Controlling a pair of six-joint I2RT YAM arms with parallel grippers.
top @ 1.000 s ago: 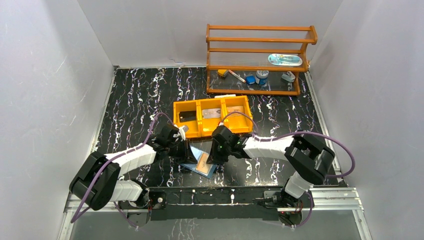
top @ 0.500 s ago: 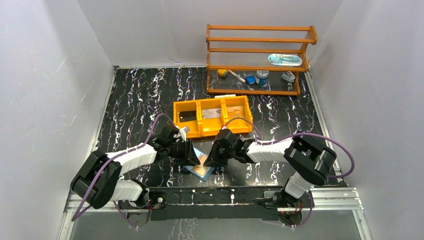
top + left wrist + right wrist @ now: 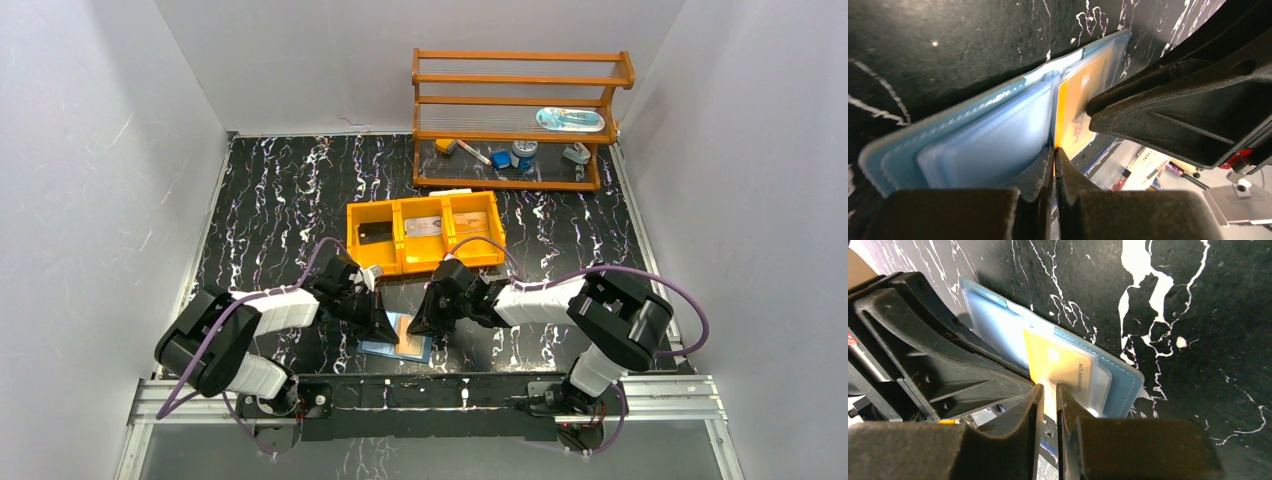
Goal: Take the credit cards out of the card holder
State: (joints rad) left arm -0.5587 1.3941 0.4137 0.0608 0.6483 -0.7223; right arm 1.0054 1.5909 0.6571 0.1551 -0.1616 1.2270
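You have the card holder lying open on the surface in the lower middle of the overhead view, just below the orange tray, with both arms meeting over it. Your left pincer is closed at the orange card's edge near the fold, pinning it. Your right pincer is slightly open at the protruding edge of the orange credit card, which appears partly out of its clear slot. To draw it well, I judge you should pull the card straight along the slot, flat and parallel to the leaf rather than upward, so the thin plastic neither bows nor slips from the grip. Keep the left hold firm, see that the holder does not drag along, and watch that the two pincers, almost touching, do not knock together. Whether more cards sit behind the orange one I cannot tell. A second ago the holder was tipped up at a slant between the pincers. Now it lies flatter and lower in the frame, the left arm's elbow has shifted toward the middle, and the right pincer has hardly moved.
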